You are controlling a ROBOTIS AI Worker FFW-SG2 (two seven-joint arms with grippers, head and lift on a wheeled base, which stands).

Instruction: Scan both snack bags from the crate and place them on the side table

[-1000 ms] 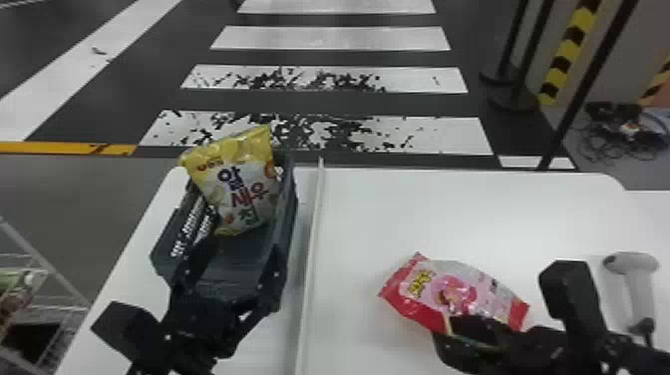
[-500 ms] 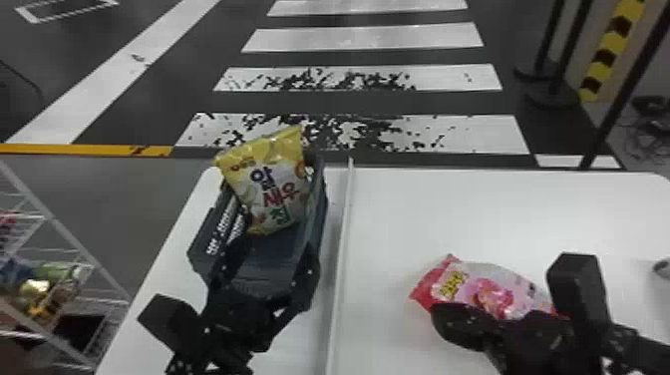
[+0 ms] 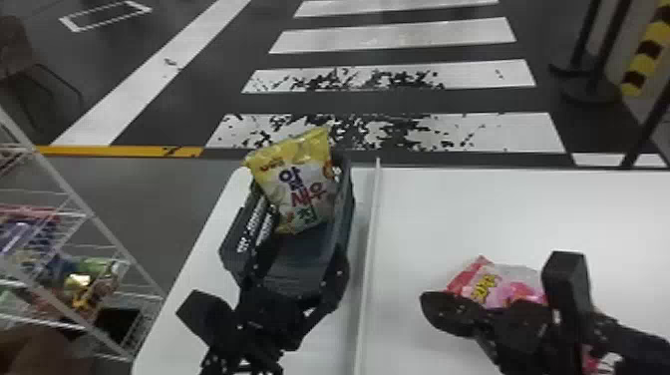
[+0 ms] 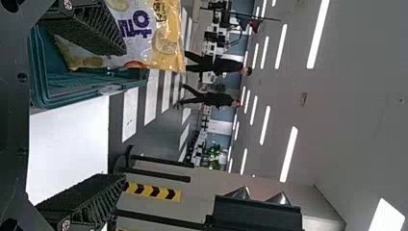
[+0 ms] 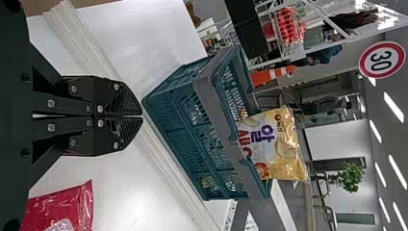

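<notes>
Standing in the crate (image 3: 239,244): yellow bag (image 3: 299,189). Left end effector (image 3: 298,252) gapes, empty, at the crate. Right of it: pink bag (image 3: 498,286) and right end effector (image 3: 431,305), closed, empty.

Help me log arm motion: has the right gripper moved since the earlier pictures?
Yes. In the head view, the right gripper has shifted to the robot's left, closer to the white divider on the table.
</notes>
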